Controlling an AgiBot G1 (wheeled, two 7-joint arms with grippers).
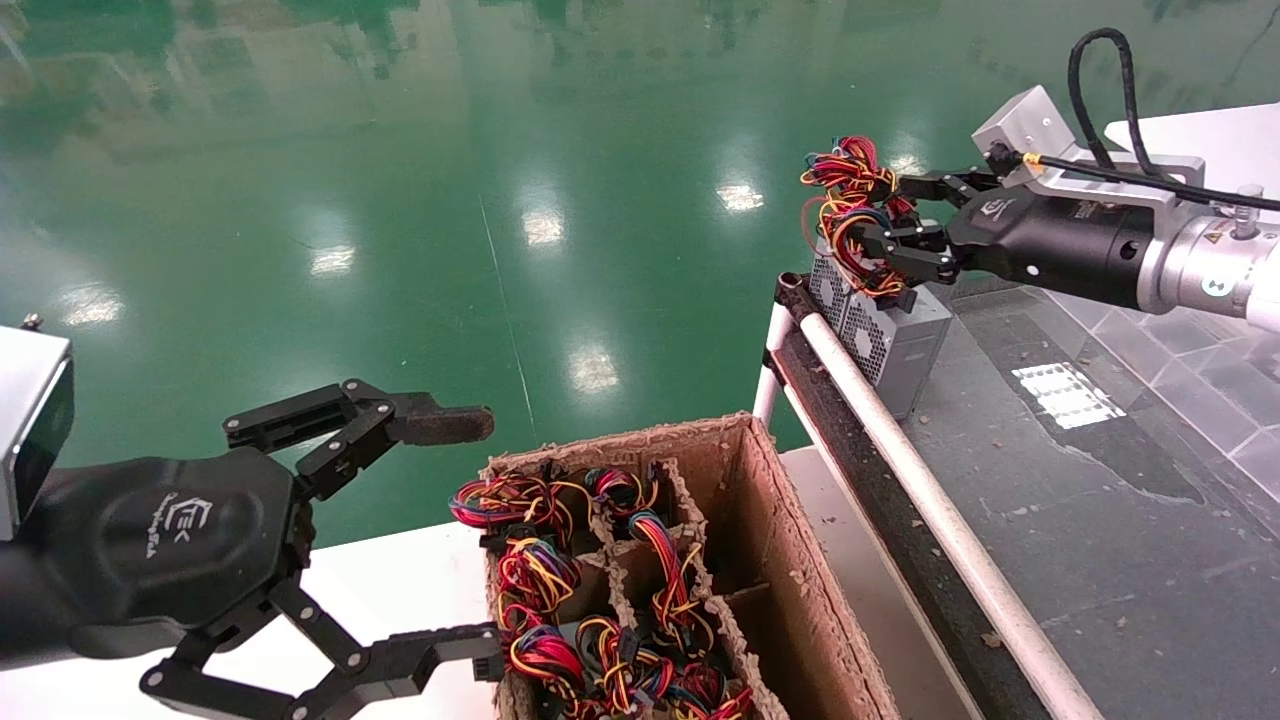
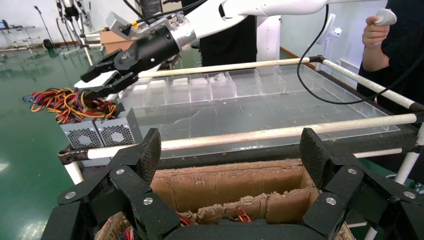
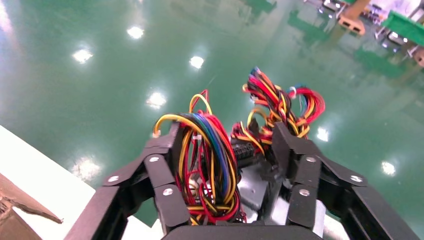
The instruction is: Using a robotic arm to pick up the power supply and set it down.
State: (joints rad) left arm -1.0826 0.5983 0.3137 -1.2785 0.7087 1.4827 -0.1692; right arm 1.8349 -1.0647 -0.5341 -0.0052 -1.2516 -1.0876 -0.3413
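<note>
Placement is judged nearly done: the power supply (image 1: 885,335) is being seen resting on the dark conveyor-like surface (image 1: 1100,520), at its far corner just behind the white rail (image 1: 930,500), fan grilles facing outward toward the floor. Its loose wire loops (image 1: 850,215) are being straddled by the right end effector (image 1: 880,220), fingers set at a moderate gap around the bundle. From the right wrist view the wires are being pressed between the finger links, so a light hold on the wires is being judged likely; release has begun. Left to do, by judgement: further opening and backing away.

Left end effector (image 1: 470,530) is being held wide open, idle, above the near end of the cardboard crate (image 1: 790,560), whose compartments are being filled by further wired units (image 1: 600,600).

Crate is being carried on a white table (image 1: 400,580). Glossy green floor (image 1: 450,200) is being lit by ceiling-lamp reflections. A person with a handheld controller (image 2: 382,17) is being seen beyond the line.
</note>
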